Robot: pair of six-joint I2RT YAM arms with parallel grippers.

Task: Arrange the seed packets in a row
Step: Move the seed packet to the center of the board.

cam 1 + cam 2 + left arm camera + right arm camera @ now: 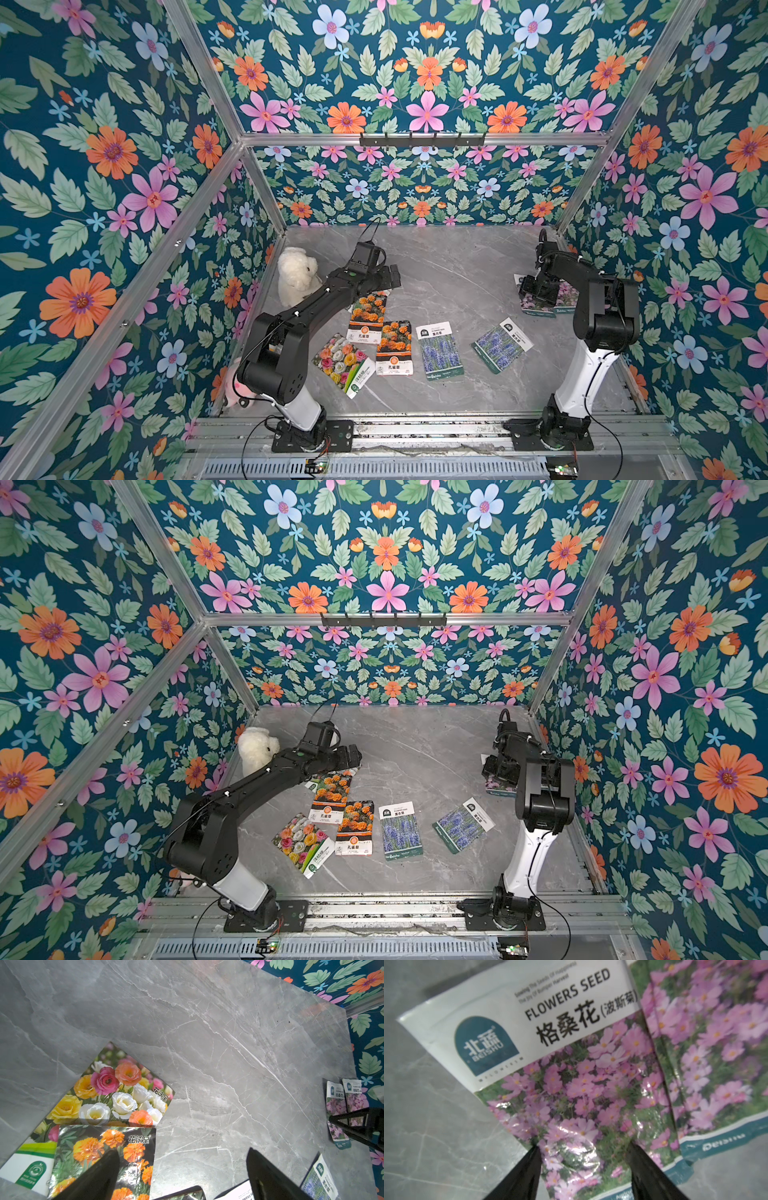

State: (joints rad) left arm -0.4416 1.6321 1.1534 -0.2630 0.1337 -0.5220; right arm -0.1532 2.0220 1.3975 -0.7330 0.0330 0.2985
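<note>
Item: pink packet (571, 1076). Thin, glossy, light, probably slippery. It lies flat on the table (425, 1126), far right, overlapping its twin (706, 1053). My right gripper (583, 1147) rests half-spread on its face, pinching nothing. I'd take it by an edge.

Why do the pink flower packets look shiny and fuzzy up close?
In the right wrist view the front pink packet is glossy, with white glare patches and blurred small print; in the left wrist view the marigold packet glints too.
</note>
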